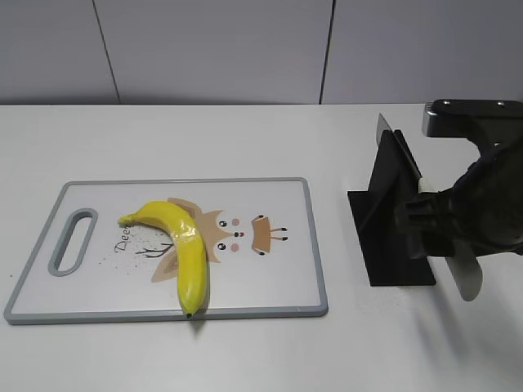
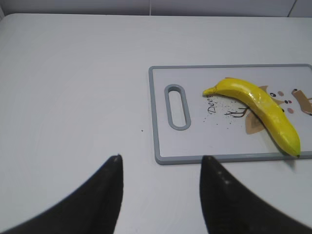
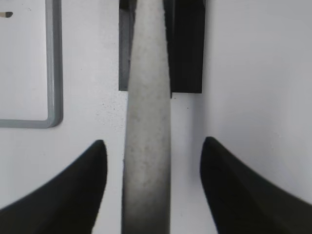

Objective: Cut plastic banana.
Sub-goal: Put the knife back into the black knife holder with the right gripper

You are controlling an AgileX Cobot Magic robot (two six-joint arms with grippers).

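Counted: one banana (image 1: 181, 250), one cutting board (image 1: 270, 278), one knife (image 1: 462, 273), one black stand (image 1: 391, 220), two grippers (image 2: 161, 168) (image 3: 153, 146)

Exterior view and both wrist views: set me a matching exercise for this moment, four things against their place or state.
Things:
1. plastic banana
2. knife
3. left gripper
4. black stand

Places or states:
A. open over bare table, left of the board
B. on the table, right of the board
C. lying on the cutting board
D. running between the right gripper's open jaws

Pairs: 1-C, 2-D, 3-A, 4-B
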